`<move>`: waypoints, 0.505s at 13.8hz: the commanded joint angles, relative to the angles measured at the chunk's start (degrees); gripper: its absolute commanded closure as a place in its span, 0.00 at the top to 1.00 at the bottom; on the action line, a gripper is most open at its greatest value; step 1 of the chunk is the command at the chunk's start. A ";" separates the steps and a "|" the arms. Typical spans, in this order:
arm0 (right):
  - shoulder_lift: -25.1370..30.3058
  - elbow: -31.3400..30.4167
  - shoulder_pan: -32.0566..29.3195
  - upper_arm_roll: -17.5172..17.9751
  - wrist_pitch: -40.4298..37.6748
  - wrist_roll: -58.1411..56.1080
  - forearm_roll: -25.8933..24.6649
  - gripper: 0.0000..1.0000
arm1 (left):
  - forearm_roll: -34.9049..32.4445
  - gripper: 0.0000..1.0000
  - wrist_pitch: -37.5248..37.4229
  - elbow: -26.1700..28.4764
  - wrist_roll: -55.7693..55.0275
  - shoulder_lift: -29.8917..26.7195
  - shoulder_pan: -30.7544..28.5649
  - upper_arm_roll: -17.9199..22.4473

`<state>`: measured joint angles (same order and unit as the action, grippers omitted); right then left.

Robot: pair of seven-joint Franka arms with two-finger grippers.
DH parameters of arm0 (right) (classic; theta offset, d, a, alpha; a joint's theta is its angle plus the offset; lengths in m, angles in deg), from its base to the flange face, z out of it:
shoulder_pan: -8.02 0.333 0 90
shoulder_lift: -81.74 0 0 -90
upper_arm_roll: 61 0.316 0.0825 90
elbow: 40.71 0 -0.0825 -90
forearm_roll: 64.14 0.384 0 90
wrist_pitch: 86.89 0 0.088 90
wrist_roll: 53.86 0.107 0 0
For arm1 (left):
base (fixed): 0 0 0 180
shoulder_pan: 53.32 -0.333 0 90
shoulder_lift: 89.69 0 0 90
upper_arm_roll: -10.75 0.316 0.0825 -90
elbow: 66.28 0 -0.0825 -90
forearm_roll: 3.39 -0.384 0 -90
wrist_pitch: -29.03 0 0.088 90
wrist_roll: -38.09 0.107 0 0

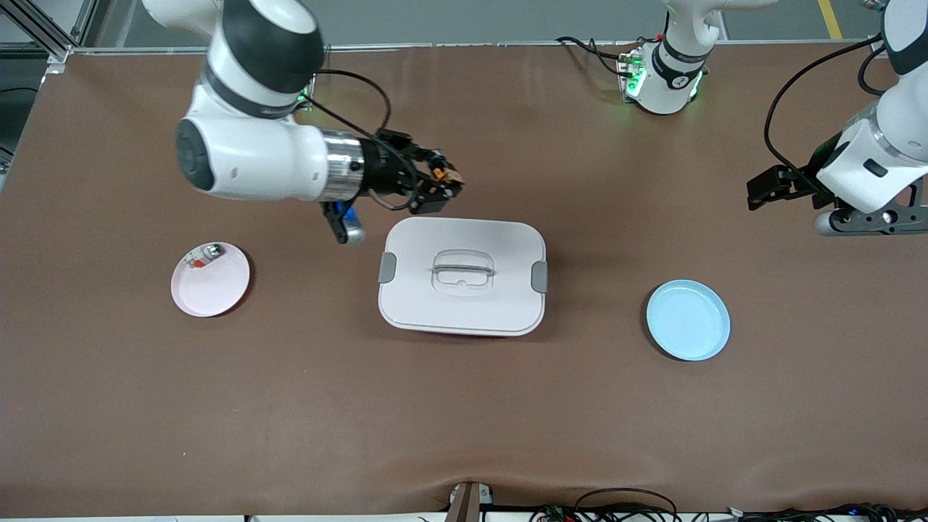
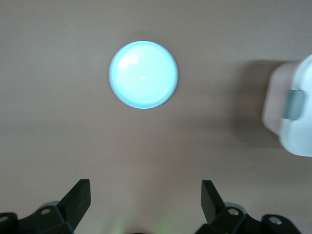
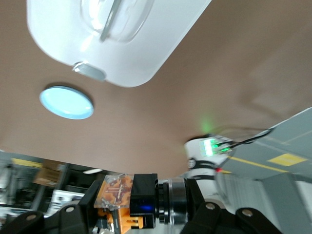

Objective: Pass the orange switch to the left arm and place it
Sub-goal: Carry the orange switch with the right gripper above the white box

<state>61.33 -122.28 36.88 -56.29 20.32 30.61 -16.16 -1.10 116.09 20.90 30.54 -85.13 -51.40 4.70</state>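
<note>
Pink plate (image 1: 210,279) sits at my right arm's end. My right gripper (image 1: 441,185) clamps the orange switch (image 1: 444,174) above the table beside the white box (image 1: 462,286). Next: hand over clear of it. My left gripper (image 1: 776,186) waits, spread wide, above the table near the blue plate (image 1: 688,320).

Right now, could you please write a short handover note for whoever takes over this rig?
Right tool: shut on the orange switch, in the air just past the box's edge on the robots' side.
Left tool: open, empty, waiting above the table near the blue plate.
Done: switch lifted.
Left: handover to the left tool without touching the box, then set-down, probably on the blue plate.
Pink plate, at the right arm's end, holds small leftover bits.
</note>
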 commanded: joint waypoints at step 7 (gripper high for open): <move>-8.51 9.58 7.87 -0.93 10.83 13.79 0.09 0.28 | 17.65 1.00 5.49 11.25 -0.79 -9.74 -0.51 -4.58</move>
<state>54.37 -115.19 43.84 -56.50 31.39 42.62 -16.15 13.86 119.38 26.84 30.45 -89.92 -51.43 1.92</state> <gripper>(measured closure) 0.278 0.000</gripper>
